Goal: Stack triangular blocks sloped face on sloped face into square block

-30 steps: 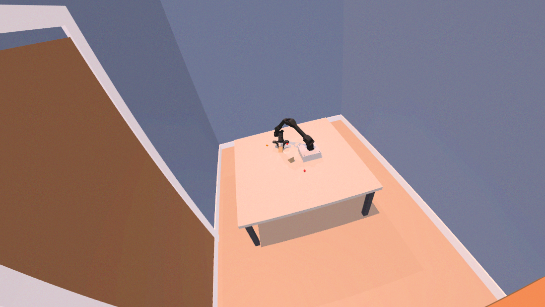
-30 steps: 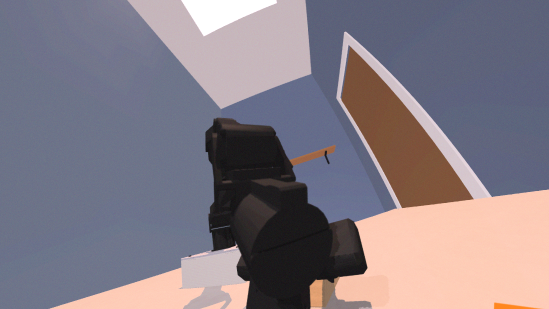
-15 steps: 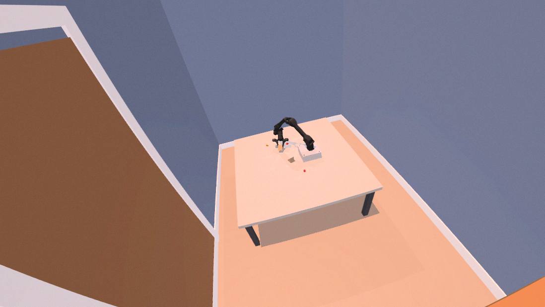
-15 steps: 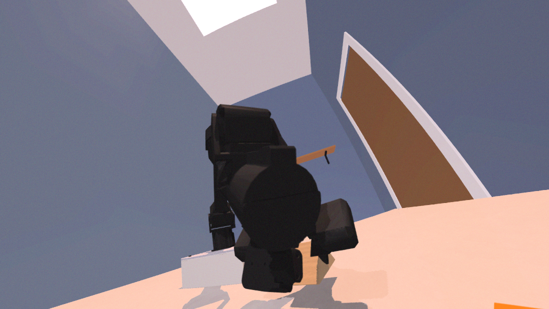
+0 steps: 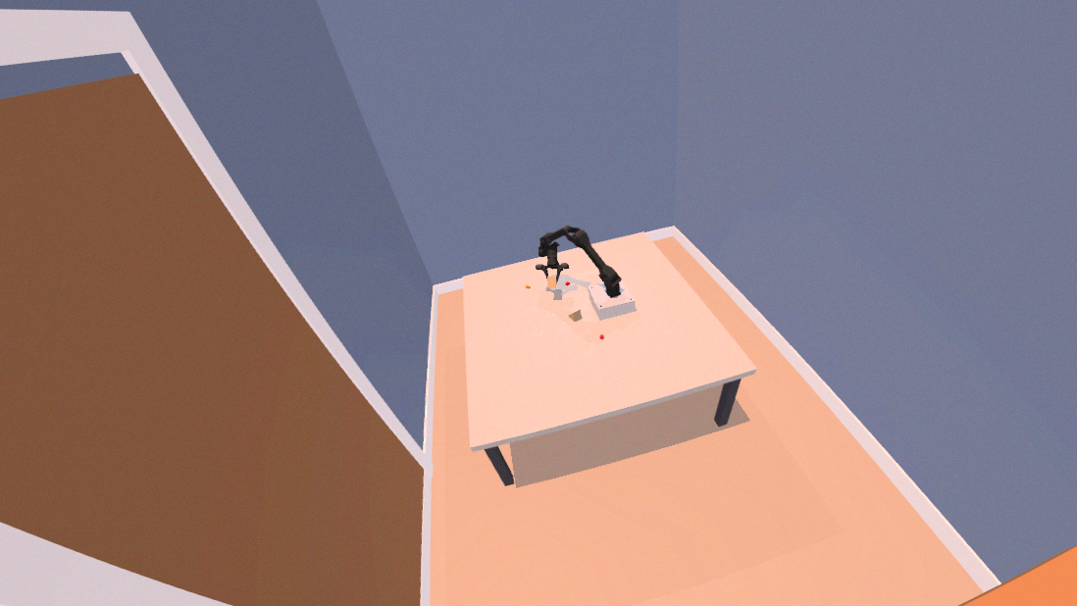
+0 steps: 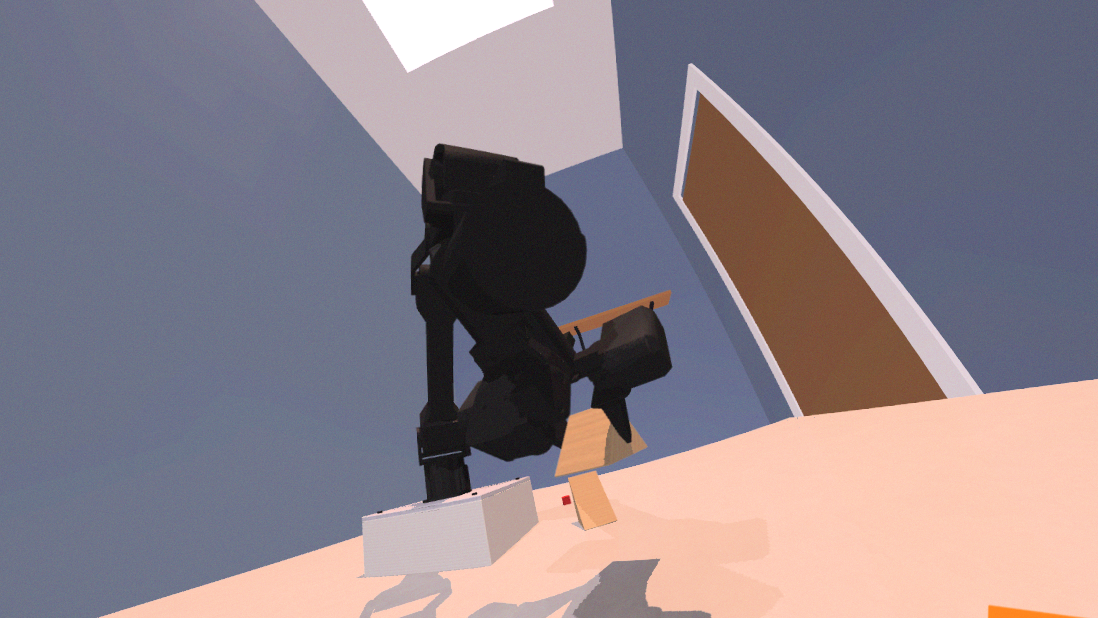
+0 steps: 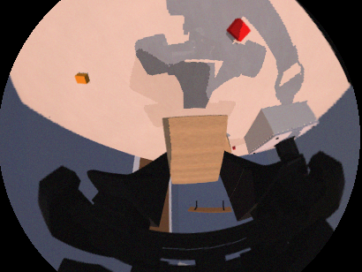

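Observation:
My gripper (image 5: 552, 278) (image 6: 597, 439) (image 7: 192, 152) is shut on one wooden triangular block (image 5: 551, 282) (image 6: 581, 442) (image 7: 197, 141). It holds this block above the table, with a gap and a shadow below. One finger is on each side of the block in the wrist view. The other triangular block (image 5: 575, 315) (image 6: 592, 500) rests on the table near the arm's base, apart from the held one. In the exterior view it shows below and beyond the held block. In the wrist view it is almost wholly hidden behind the held block.
The white base (image 5: 616, 309) (image 6: 426, 541) (image 7: 284, 121) of the arm stands beside the resting block. One red cube (image 5: 567, 283) (image 7: 238, 29) lies near the gripper's shadow. Another red cube (image 5: 601, 336) (image 6: 566, 500) (image 7: 234, 147) lies beyond the resting block. A small orange block (image 5: 527, 286) (image 7: 82, 78) lies farther out.

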{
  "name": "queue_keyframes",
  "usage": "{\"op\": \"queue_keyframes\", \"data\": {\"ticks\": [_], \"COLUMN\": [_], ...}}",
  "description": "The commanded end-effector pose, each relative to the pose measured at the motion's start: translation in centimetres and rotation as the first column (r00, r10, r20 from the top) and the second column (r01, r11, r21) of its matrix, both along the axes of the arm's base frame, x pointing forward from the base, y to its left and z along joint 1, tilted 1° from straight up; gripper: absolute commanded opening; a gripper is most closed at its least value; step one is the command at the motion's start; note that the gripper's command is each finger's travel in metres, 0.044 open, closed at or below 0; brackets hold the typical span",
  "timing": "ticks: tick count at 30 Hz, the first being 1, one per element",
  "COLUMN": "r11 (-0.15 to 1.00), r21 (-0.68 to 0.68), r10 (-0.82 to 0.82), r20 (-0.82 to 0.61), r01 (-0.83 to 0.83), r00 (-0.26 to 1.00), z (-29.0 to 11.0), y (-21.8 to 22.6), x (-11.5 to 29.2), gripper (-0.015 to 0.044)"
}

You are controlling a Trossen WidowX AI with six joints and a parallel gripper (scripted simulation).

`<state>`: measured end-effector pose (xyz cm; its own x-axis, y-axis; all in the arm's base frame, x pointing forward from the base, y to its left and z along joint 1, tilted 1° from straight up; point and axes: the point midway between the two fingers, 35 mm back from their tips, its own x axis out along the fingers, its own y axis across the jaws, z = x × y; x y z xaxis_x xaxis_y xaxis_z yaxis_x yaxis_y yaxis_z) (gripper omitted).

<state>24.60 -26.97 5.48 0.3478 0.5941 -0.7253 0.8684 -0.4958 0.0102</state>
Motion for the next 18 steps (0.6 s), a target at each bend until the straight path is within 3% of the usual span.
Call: {"op": "queue_keyframes", "data": {"ticks": [1, 18], "r11": [1.000, 0.884], "r21": [0.003, -0.273], "r10": [-0.003, 0.431], "r20": [-0.002, 0.168], "r01": [0.003, -0.378], "r00": [1.000, 0.887], "z": [0.43, -0.06], "y": [0.04, 0.62], "x": [0.01, 0.10], "gripper": [0.0000, 0.0000]}}
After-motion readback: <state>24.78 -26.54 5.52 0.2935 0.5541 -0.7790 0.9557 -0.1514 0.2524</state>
